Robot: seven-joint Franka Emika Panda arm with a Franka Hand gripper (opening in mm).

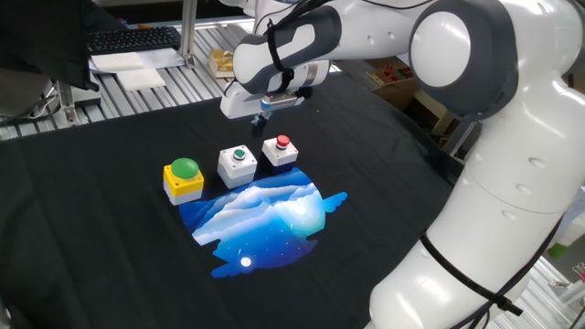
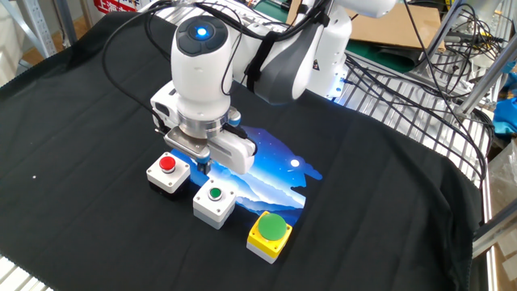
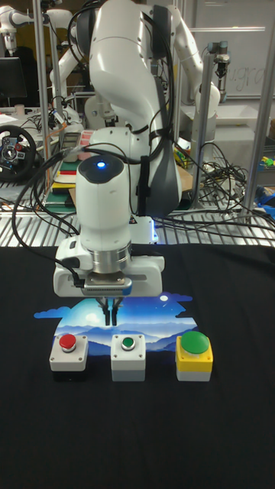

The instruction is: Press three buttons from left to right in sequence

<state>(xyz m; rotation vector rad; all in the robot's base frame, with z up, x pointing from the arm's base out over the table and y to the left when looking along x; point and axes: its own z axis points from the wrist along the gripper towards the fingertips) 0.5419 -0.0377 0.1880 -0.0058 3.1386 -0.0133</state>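
In one fixed view, the white arm [image 1: 439, 82] is seen reaching in from the right, its wrist bent downward over the black-draped surface [image 1: 110, 247]. The jaws [image 1: 264, 116] are held in the air behind the row of three boxes and apart from them. The yellow box with a big green dome [image 1: 184, 178] is placed at the left end of the row, the white box with a small green button [image 1: 239, 164] in the middle and the white box with a small red button [image 1: 280, 151] at the right end. A blue printed patch [image 1: 265, 219] is spread on the cloth just in front of the boxes. How the jaws stand cannot be told here.

In the other fixed view, the row is seen from the opposite side. The wrist is held upright, and the jaws [image 2: 199, 164] are poised above the gap between the red-button box [image 2: 168, 172] and the green-button box [image 2: 215, 203], nearer the green one. The yellow box [image 2: 269, 234] lies well apart from them.

In the tall fixed view, the wrist is pointed straight down. The fingertips [image 3: 108, 300] are seen drawn together with no gap, and nothing is gripped between them. They hang above and behind the space between the red-button box [image 3: 68, 351] and the green-button box [image 3: 128, 354], clear of both. The yellow box [image 3: 195, 355] stands at the right end.
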